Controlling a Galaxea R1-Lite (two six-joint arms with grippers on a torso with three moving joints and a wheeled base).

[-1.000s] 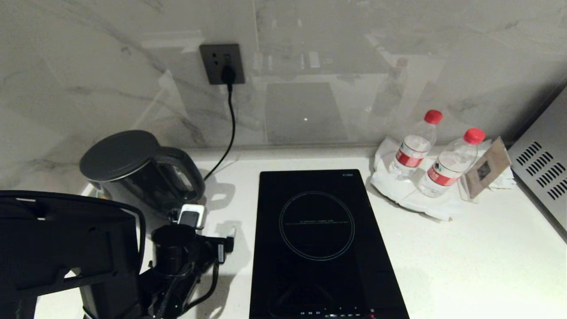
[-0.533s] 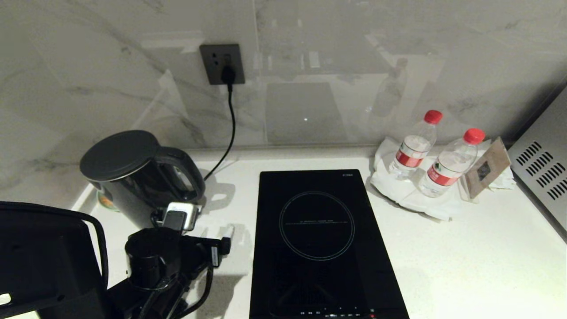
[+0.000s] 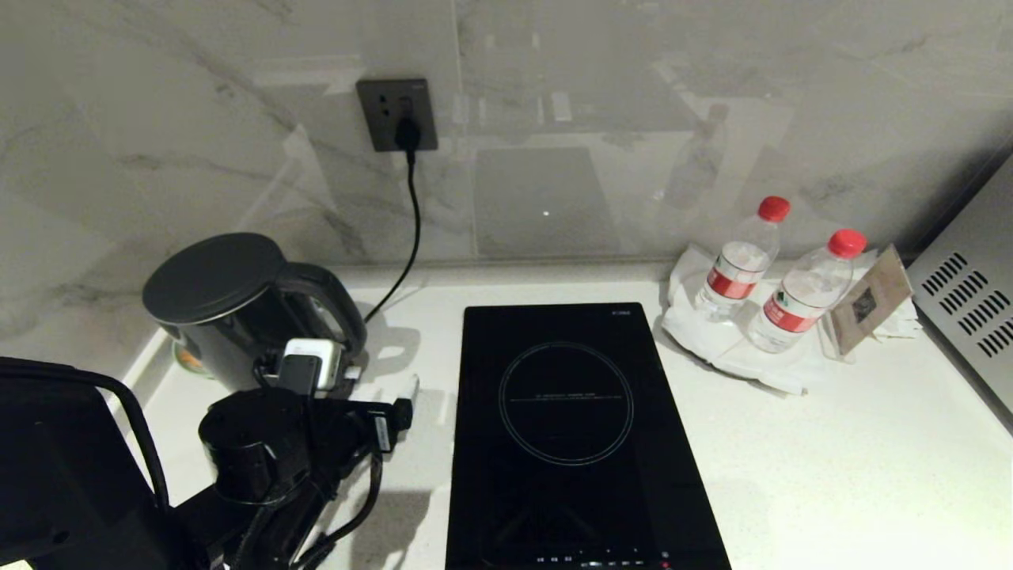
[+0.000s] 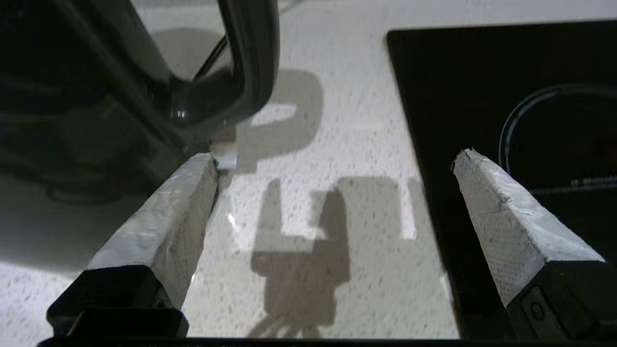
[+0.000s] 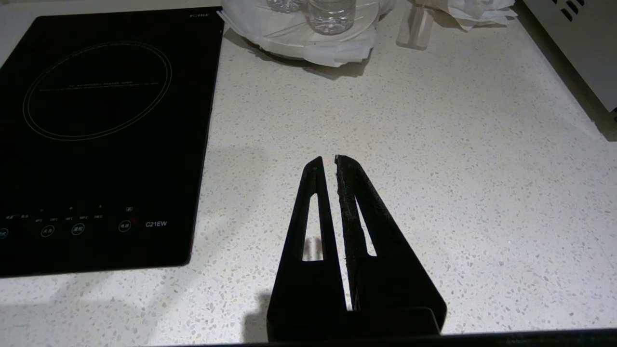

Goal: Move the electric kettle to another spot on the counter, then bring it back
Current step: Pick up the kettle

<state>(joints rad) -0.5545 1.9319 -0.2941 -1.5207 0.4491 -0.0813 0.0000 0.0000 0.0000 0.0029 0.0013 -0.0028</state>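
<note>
head view: the electric kettle (image 3: 237, 305) stands at the back left of the white worktop (image 3: 831, 459), handle turned toward the induction hob (image 3: 566, 435), with a power cord (image 3: 410, 229) running up to the wall socket (image 3: 396, 113). the left end effector (image 3: 372, 388) sits low just in front of the kettle's handle, not gripping it. two water bottles (image 3: 772, 277) stand close together at the back right.

left wrist view: the left end effector (image 4: 332, 159) is spread wide and holds nothing. one fingertip (image 4: 197, 168) lies just beside the foot of the kettle handle (image 4: 253, 58); the other hangs over the hob's edge (image 4: 409, 120). the handle is off to one side rather than between the jaws.

right wrist view: the right end effector (image 5: 327, 161) is pinched nearly shut, empty, parked above bare worktop beside the hob.

risks, as i judge them: closing from this offset could catch only the handle's edge, or the near finger could shove the kettle sideways or tip it. the glossy handle may slip in a partial grip. a lift that drags the cord or base could pull things askew.
</note>
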